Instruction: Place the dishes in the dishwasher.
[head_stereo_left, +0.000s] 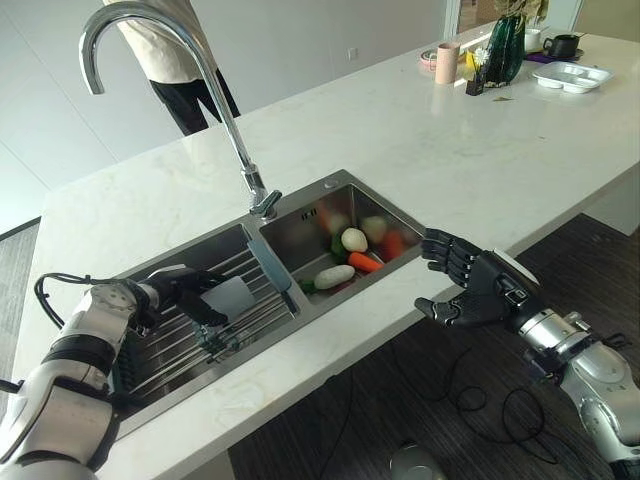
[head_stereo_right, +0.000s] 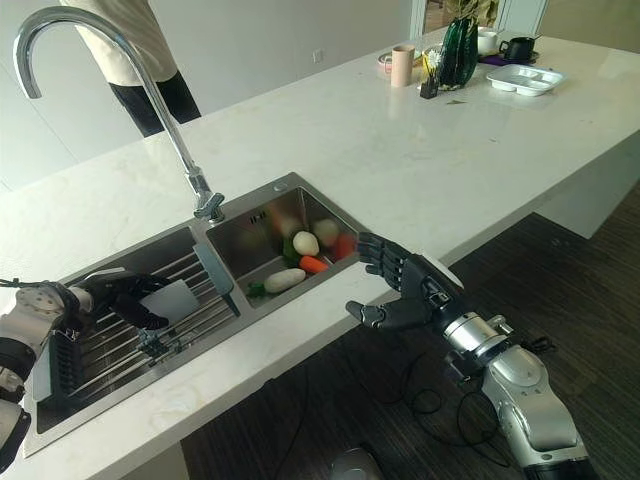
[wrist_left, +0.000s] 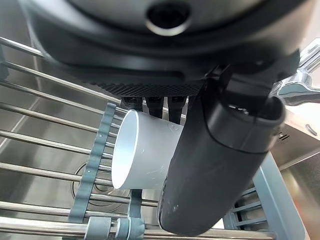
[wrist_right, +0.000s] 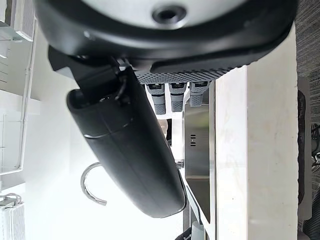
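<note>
Left eye view: one double sink was set in the white tabletop, with one tall curved tap behind the divider.
Left basin: one wire rack lay across it.
Left hand: fingers and thumb were spread open about one white cup, not yet closed, the cup lying on its side on the rack.
Left wrist view: cup's open mouth faced out, thumb across its wall.
Right basin: vegetables, including one orange carrot and one pale long one.
Right hand: relaxed and spread, holding nothing, off the tabletop's front edge near the right basin.
Far end: one pink cup, one green vase, one white divided tray, one dark mug.
Behind the tabletop: one person.
</note>
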